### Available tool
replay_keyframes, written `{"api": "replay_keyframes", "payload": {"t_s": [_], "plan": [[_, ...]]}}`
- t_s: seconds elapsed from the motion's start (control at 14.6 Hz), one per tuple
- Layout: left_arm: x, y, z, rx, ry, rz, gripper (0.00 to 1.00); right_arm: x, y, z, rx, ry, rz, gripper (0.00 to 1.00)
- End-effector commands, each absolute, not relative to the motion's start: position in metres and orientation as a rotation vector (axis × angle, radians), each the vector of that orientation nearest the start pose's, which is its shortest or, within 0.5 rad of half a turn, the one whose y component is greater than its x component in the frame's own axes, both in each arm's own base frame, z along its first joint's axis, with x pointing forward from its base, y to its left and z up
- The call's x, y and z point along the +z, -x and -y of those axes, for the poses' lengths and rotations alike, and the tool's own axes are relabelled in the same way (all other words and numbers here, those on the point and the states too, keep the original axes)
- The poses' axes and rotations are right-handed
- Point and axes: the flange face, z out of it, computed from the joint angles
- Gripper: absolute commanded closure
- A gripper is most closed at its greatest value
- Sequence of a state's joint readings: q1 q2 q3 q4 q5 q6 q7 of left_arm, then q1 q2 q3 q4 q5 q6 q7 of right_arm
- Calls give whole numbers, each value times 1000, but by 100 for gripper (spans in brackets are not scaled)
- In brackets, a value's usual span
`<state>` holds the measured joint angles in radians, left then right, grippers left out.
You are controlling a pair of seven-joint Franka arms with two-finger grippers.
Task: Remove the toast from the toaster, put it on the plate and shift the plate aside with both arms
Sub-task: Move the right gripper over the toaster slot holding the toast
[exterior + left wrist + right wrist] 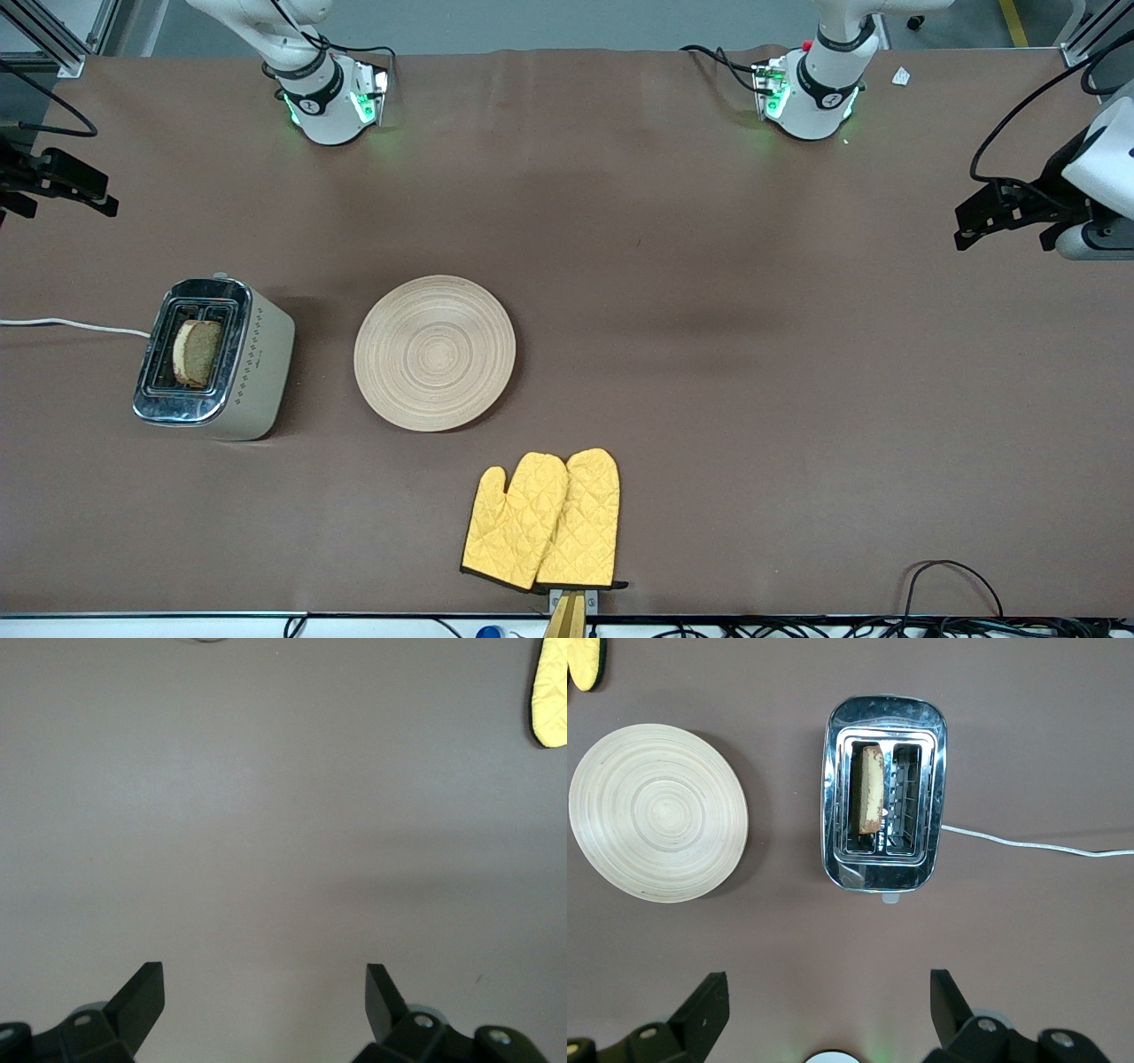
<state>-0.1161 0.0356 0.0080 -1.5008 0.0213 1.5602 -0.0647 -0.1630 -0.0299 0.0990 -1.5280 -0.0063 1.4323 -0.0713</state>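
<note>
1. A slice of brown wholegrain toast (197,352) stands upright in one slot of a chrome-topped beige toaster (257,354) near the right arm's end of the table.
2. A round, light beige wooden plate (435,353) lies just beside the toaster, empty.
3. The right gripper (824,1014) hangs high over the toaster, fingers spread wide, holding nothing.
4. The left gripper (261,1005) hangs over the bare brown table (753,354), fingers spread wide and empty.
5. Two yellow quilted oven mitts (542,521) lie nearer the front camera than the plate.
</note>
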Motion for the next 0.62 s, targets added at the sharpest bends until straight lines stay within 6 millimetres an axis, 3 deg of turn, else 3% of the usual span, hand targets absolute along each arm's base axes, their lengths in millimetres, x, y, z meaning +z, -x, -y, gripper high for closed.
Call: {"api": "replay_keyframes", "payload": {"t_s": [0.0, 0.34, 0.55], "plan": [[643, -564, 61, -56, 3119, -70, 0, 653, -525, 35, 96, 3132, 25, 0], [641, -565, 52, -41, 3144, -36, 0, 649, -528, 36, 99, 3124, 21, 0], [641, -565, 52, -46, 3120, -23, 0, 607, -552, 40, 184, 3101, 19, 0]]}}
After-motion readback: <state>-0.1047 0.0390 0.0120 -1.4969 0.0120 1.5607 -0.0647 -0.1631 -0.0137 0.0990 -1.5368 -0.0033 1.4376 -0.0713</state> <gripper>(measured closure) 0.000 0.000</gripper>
